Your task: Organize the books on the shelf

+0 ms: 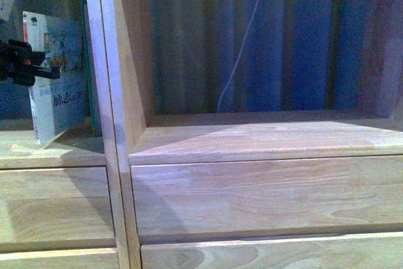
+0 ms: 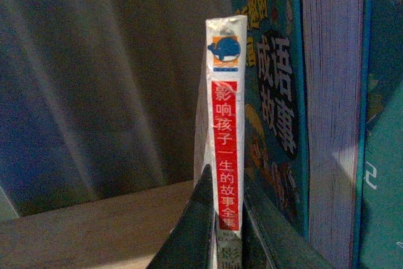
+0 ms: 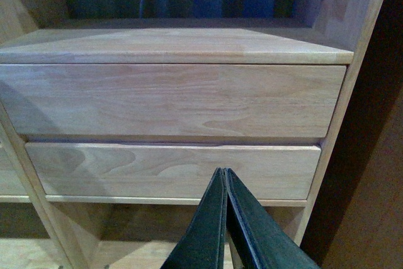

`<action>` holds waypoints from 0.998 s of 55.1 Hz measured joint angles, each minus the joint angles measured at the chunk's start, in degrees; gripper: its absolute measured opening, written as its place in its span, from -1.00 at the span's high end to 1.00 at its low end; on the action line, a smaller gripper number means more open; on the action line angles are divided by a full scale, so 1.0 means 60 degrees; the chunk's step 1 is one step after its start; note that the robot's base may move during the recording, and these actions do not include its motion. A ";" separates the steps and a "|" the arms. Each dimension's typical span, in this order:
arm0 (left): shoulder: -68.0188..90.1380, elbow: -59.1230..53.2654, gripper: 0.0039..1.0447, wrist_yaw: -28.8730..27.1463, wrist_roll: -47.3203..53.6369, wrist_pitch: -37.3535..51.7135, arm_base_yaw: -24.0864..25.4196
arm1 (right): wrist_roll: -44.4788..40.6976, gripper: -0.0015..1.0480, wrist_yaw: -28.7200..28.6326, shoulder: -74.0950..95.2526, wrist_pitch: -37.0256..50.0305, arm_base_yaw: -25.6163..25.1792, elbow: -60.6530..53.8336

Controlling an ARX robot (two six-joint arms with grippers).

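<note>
In the front view, the pale wood shelf (image 1: 252,143) fills the picture. My left gripper (image 1: 44,67) is shut on a thin white and pale-blue book (image 1: 60,86) inside the left compartment. The book is tilted, with its lower edge close to the board. The left wrist view shows its white spine with a red strip (image 2: 225,124) clamped between my left gripper (image 2: 225,174). Teal books (image 2: 277,105) stand right beside it. My right gripper (image 3: 225,177) is shut on nothing, low in front of the drawer fronts (image 3: 170,99).
A wooden upright (image 1: 110,92) divides the left compartment from the wide right one, whose back shows blue cloth and a white cord (image 1: 239,55). Teal books (image 1: 93,92) lean against that upright. A thick book's page edges (image 2: 334,111) face the left wrist camera.
</note>
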 joint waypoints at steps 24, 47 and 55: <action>0.0266 0.0091 -0.05 -0.0022 0.0146 -0.0820 -0.0135 | -0.0004 0.94 0.0011 -0.1679 -0.1719 0.0000 0.0004; -0.0171 -0.0441 -0.86 0.0142 -0.0412 -0.1657 -0.0040 | -0.0004 0.94 0.0015 -0.1679 -0.1719 0.0000 0.0004; -0.0871 -0.1002 -0.86 0.0390 -0.0900 -0.2106 -0.0044 | -0.0004 0.94 0.0015 -0.1679 -0.1719 0.0000 0.0004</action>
